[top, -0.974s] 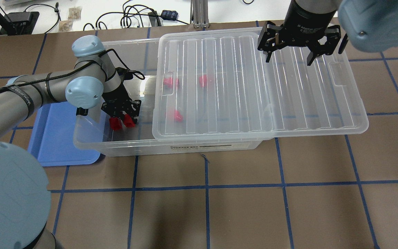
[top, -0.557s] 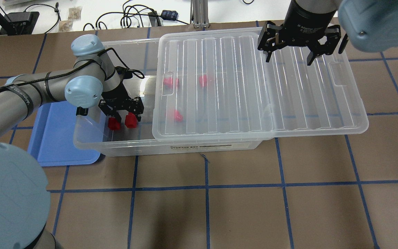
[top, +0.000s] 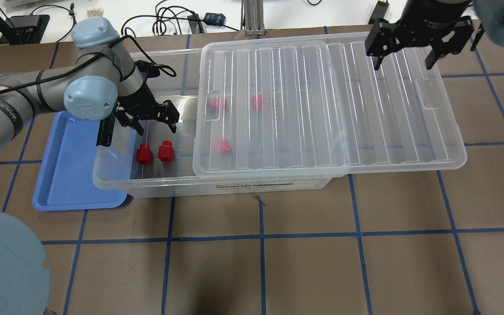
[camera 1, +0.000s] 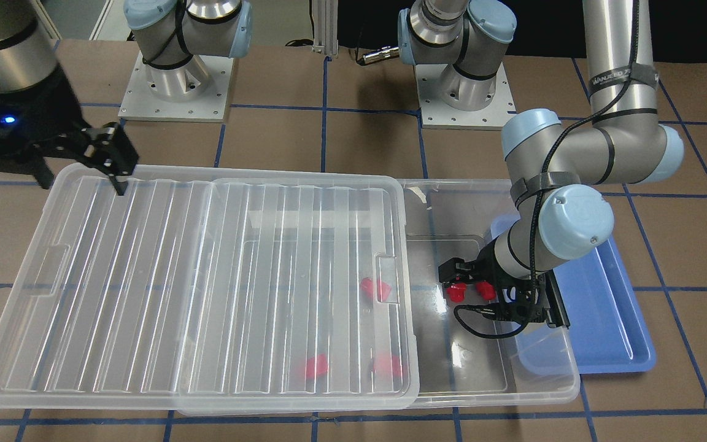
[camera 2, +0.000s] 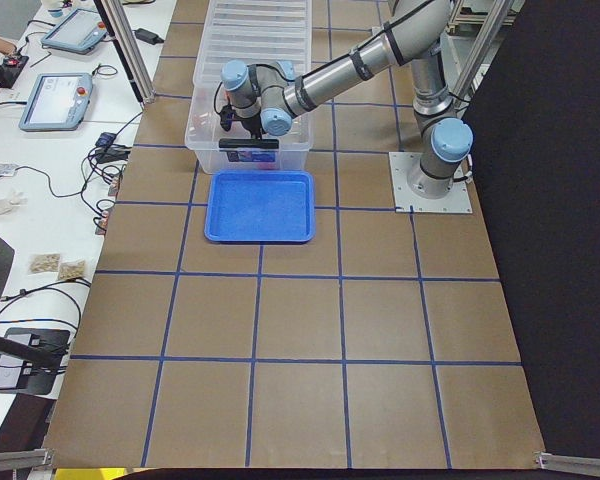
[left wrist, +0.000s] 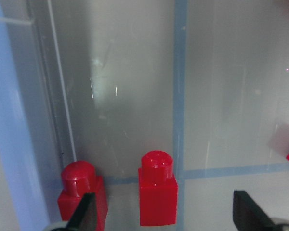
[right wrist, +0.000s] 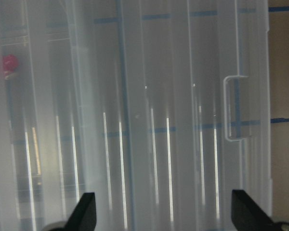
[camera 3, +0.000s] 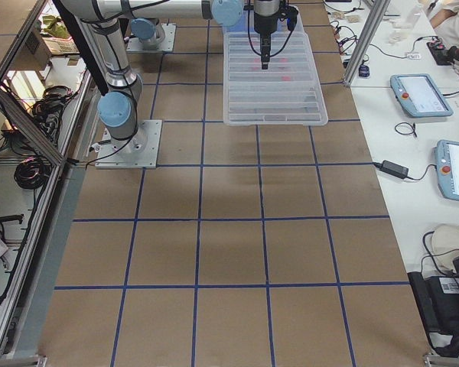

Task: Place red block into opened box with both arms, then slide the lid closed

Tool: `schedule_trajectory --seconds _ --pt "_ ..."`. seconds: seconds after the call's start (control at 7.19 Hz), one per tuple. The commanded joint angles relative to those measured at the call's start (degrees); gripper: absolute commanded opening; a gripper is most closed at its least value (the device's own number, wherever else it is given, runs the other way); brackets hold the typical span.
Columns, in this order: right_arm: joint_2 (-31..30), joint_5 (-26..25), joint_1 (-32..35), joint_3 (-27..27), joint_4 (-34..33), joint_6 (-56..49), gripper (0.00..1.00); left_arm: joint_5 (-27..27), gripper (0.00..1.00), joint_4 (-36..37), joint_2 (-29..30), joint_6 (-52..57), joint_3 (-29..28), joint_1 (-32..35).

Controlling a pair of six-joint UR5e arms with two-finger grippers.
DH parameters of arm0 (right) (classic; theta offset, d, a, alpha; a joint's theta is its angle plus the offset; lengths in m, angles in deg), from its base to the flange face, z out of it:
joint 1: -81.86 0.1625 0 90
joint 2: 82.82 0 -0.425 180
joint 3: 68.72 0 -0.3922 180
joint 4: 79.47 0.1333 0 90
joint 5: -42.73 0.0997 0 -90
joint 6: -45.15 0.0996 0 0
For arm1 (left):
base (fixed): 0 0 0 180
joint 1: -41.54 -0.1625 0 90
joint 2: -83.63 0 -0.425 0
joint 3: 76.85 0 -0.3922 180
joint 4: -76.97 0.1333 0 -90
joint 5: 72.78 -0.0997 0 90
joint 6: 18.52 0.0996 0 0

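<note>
Two red blocks (top: 144,154) (top: 165,152) stand side by side on the floor of the clear box (top: 169,189), in its uncovered left end. My left gripper (top: 156,126) hangs open just above and behind them, holding nothing; its wrist view shows one block (left wrist: 157,194) (left wrist: 81,192) between the spread fingertips, the other behind the left fingertip. The ribbed lid (top: 322,109) covers the box's right part and overhangs its right end. Three more red blocks (top: 224,146) show blurred beneath it. My right gripper (top: 403,62) is open above the lid's far right corner, near the tab recess (right wrist: 233,108).
A blue tray (top: 72,175) lies against the box's left end, under my left forearm. Cables and small devices sit on the white bench (top: 116,17) beyond the table. Brown table surface with blue tape lines (top: 260,236) spreads in front of the box.
My left gripper opened, left the red block beside the other one and drew up and back. My right gripper shifted right and towards the far edge of the lid.
</note>
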Motion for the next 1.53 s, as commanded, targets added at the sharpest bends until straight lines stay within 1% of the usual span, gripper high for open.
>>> schedule_trajectory --seconds 0.0,0.14,0.28,0.56,0.7,0.83,0.97,1.25,1.39 --pt "2.3 -0.1 -12.5 -0.7 0.0 -16.0 1.0 -0.3 1.0 -11.3 -3.8 0.0 -7.3 0.2" --pt "3.8 0.0 -16.9 -0.7 -0.3 -20.5 1.0 -0.3 1.0 -14.4 -6.0 0.0 -9.1 -0.1" --pt "6.4 -0.3 -18.6 -0.7 -2.0 -21.2 1.0 -0.5 1.0 -15.7 -8.8 0.1 -9.5 -0.4" --pt "12.1 -0.5 -18.6 -1.1 -6.9 -21.4 1.0 -0.5 1.0 -20.8 -14.4 0.0 -9.5 -0.4" --pt "14.2 -0.4 -18.6 -2.5 -8.9 -21.1 1.0 -0.6 1.0 -21.4 -17.4 0.0 -8.9 -0.4" --pt "14.6 -0.1 -18.6 -4.3 -11.6 -21.1 1.0 -1.3 1.0 -22.2 -18.8 0.1 -7.6 -0.5" --pt "14.1 0.1 -18.2 -5.1 -12.9 -20.5 1.0 -3.4 1.0 -22.3 -19.5 0.0 -6.2 -0.6" --pt "13.9 1.2 -17.6 -5.5 -12.9 -20.4 1.0 -4.3 1.0 -22.2 -19.9 -0.1 -5.2 -0.5" --pt "14.1 2.7 -16.8 -5.5 -12.8 -20.3 1.0 -4.7 1.0 -24.1 -20.6 -0.3 -5.5 -0.4"
